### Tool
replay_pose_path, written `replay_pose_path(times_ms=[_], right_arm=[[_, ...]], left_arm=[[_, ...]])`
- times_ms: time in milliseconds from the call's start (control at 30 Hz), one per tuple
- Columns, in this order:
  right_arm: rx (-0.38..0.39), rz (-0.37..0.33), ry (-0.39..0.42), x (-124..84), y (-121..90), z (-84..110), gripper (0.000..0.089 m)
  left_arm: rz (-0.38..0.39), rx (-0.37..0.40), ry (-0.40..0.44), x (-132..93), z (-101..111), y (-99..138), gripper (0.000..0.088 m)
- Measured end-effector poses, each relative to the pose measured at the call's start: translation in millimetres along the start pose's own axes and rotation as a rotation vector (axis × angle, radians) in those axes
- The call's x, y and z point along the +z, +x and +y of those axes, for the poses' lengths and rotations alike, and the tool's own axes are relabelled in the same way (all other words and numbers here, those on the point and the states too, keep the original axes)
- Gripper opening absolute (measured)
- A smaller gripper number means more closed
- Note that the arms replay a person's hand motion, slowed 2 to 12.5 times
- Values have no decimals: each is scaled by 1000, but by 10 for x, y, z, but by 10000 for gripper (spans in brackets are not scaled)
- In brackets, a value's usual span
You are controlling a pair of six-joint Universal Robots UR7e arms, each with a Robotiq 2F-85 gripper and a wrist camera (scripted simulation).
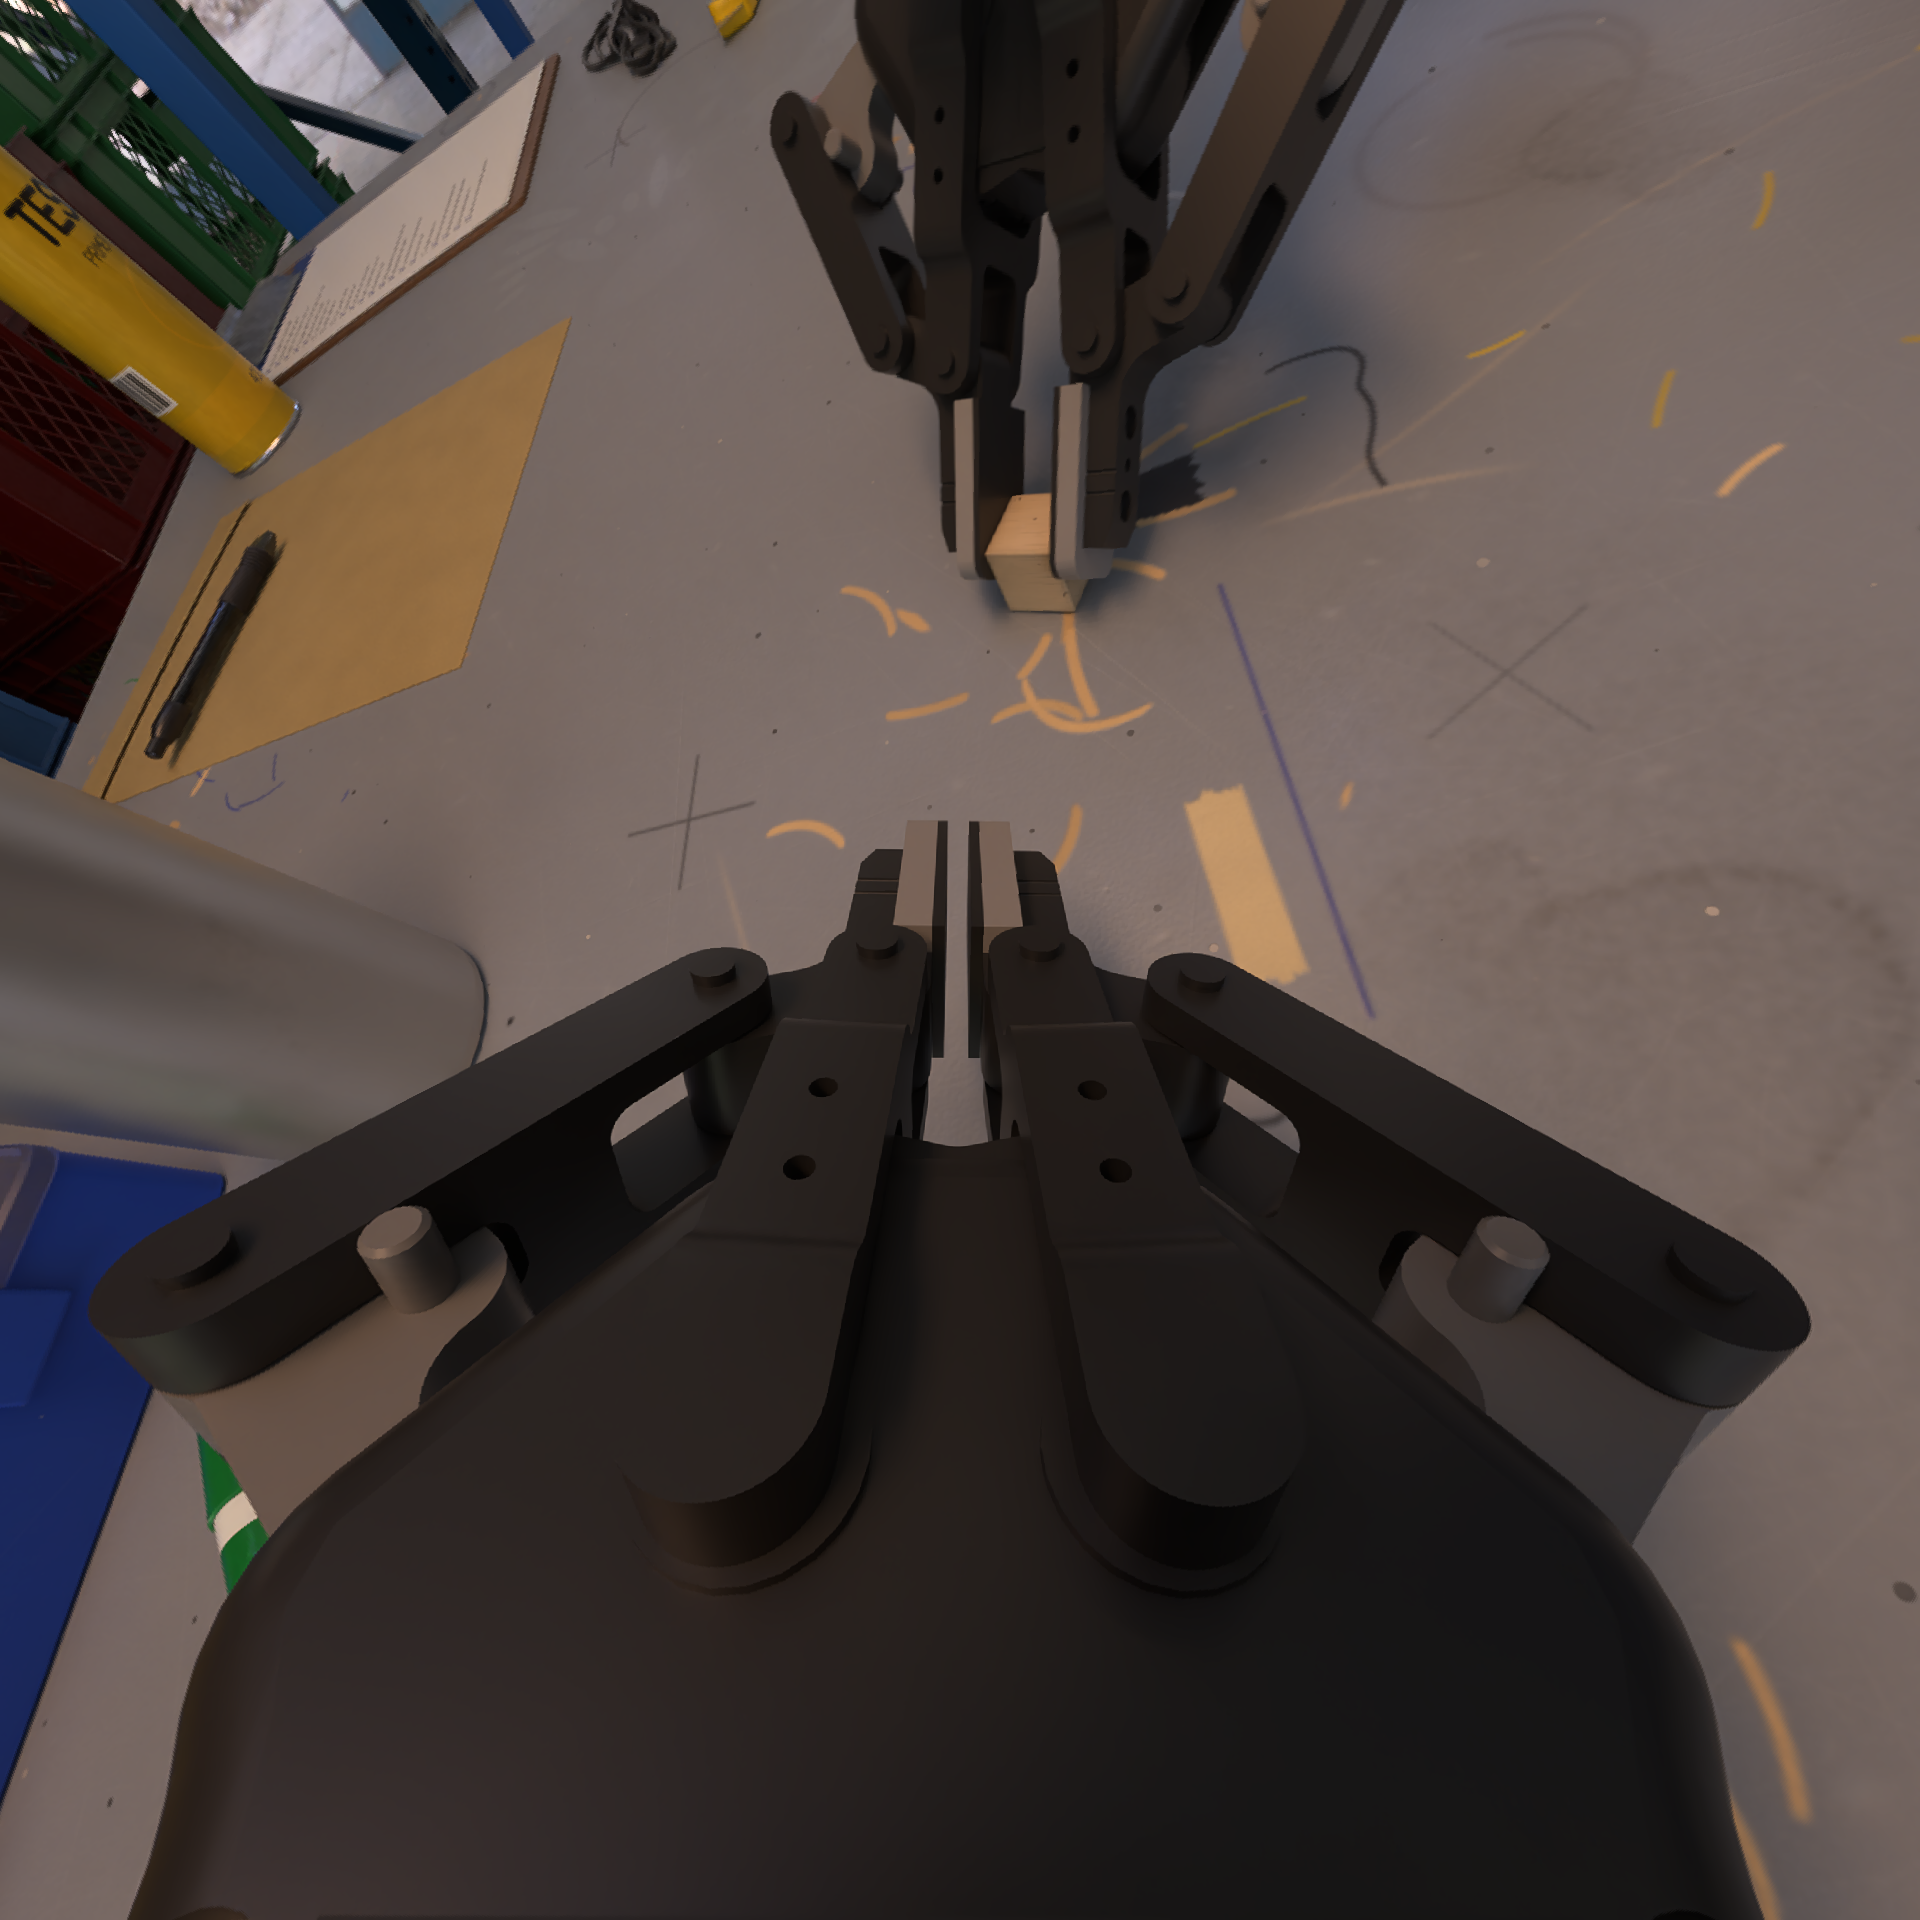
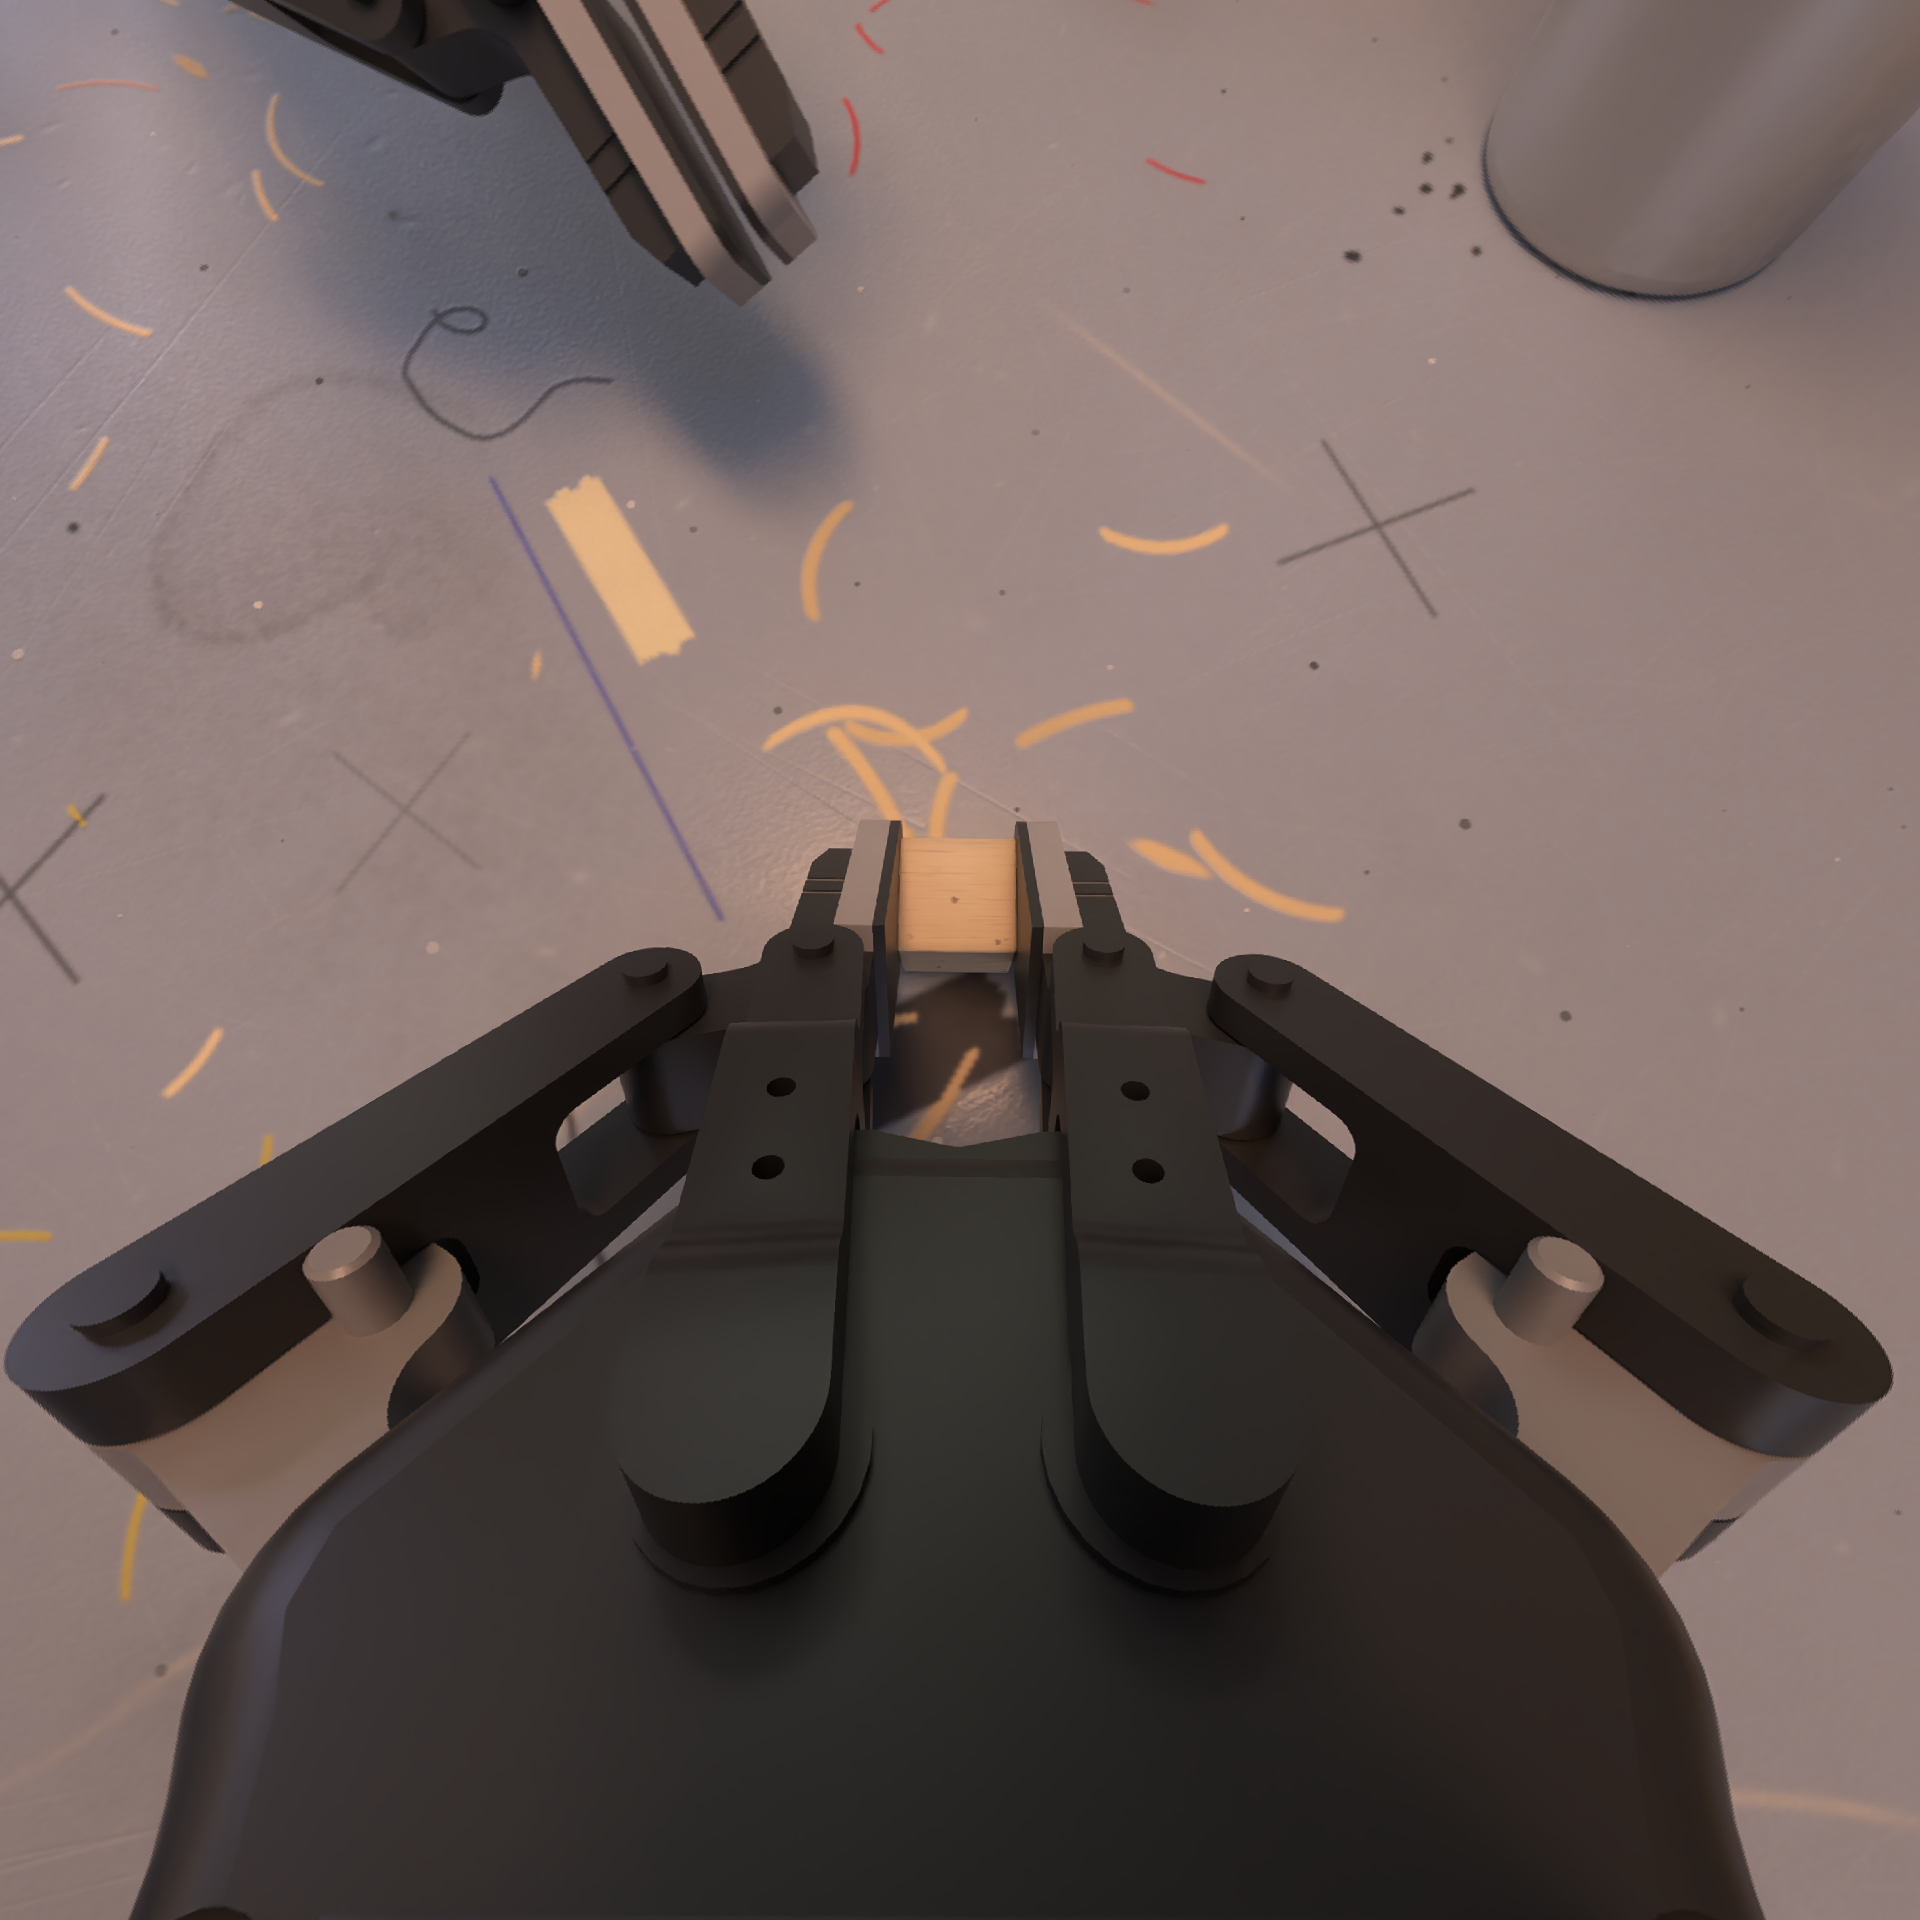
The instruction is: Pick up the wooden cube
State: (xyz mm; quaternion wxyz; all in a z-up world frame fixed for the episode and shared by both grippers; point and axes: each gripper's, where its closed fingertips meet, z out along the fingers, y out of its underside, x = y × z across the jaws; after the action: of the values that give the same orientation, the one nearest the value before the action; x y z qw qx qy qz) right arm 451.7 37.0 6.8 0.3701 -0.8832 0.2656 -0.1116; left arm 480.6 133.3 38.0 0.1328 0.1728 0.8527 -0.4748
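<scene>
Now the right gripper (image 2: 956,894) has its jaws clenched on the wooden cube (image 2: 956,902), pads flat against two opposite faces, the block sitting right at the jaw tips. It seems to rest on, or just clear of, the grey desk (image 2: 1455,727); the contact is hard to judge. Small, stiff and probably light, it should hold with modest squeeze on those flat sides. The left gripper (image 1: 959,873) hangs apart, jaws pressed together, empty.
</scene>
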Motion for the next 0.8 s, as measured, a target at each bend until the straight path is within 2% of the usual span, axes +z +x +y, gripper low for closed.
replay_pose_path(times_ms=[200,300,467,600,800], right_arm=[[-33,-28,61,-33,58,-100,189],[-85,-32,99,-72,37,-188,189],[-210,12,126,-158,95,-279,189],[-293,1,144,-186,46,-348,189],[-327,-32,140,-176,34,-365,189]], left_arm=[[12,-32,17,-21,-17,-14,35],[25,-68,15,-32,-3,-17,35],[40,-114,26,-53,-8,-30,35],[47,-127,41,-68,-27,-37,35],[61,-136,57,-81,-39,-33,35]])
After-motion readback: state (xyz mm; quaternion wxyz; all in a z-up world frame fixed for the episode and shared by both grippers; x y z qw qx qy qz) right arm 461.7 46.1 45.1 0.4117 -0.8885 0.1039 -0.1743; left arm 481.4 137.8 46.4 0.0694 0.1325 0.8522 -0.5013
